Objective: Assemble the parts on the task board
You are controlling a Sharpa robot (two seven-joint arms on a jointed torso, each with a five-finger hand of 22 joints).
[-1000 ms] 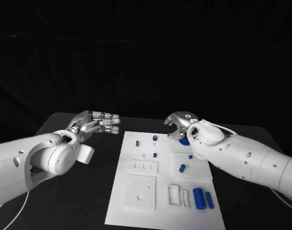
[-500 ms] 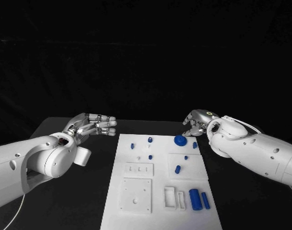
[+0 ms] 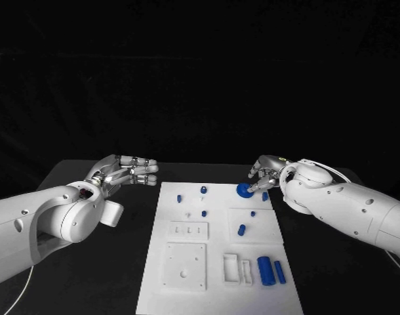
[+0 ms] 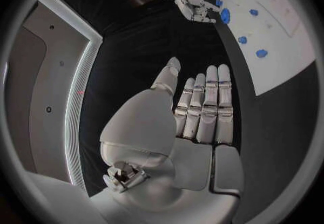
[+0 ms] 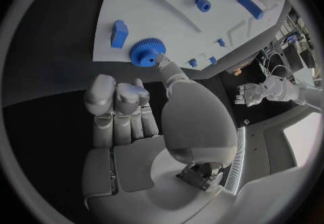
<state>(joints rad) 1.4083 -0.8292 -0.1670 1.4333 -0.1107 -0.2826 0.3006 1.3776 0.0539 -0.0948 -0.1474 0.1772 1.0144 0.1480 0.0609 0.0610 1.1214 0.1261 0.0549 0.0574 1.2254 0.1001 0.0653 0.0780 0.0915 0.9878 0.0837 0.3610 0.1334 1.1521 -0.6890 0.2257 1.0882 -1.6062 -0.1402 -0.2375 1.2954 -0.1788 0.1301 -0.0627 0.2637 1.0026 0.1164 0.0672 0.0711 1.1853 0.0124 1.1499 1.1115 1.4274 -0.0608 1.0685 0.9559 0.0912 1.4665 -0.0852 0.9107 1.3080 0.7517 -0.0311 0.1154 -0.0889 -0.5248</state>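
The white task board (image 3: 219, 289) lies in the middle of the black table. A blue gear (image 3: 244, 190) sits at its far right corner. My right hand (image 3: 264, 172) is just right of the gear. In the right wrist view its thumb tip touches the rim of the gear (image 5: 148, 51) while the other fingers (image 5: 115, 97) are curled in, holding nothing. My left hand (image 3: 129, 170) hovers left of the board's far end with fingers (image 4: 206, 105) straight and nothing in it. The left wrist view shows the right hand (image 4: 192, 5) beside the gear (image 4: 224, 16).
Small blue pegs (image 3: 204, 190) and blocks (image 3: 242, 230) stand on the board's far half. Two blue cylinders (image 3: 265, 270) lie near its front right. White fixtures (image 3: 185, 266) are at the front left. A blue block (image 5: 119, 33) lies close to the gear.
The camera has shifted. My right hand, which covered the gear a second ago, drew off to its right side and has now come back to touch its rim. The left hand has barely moved.
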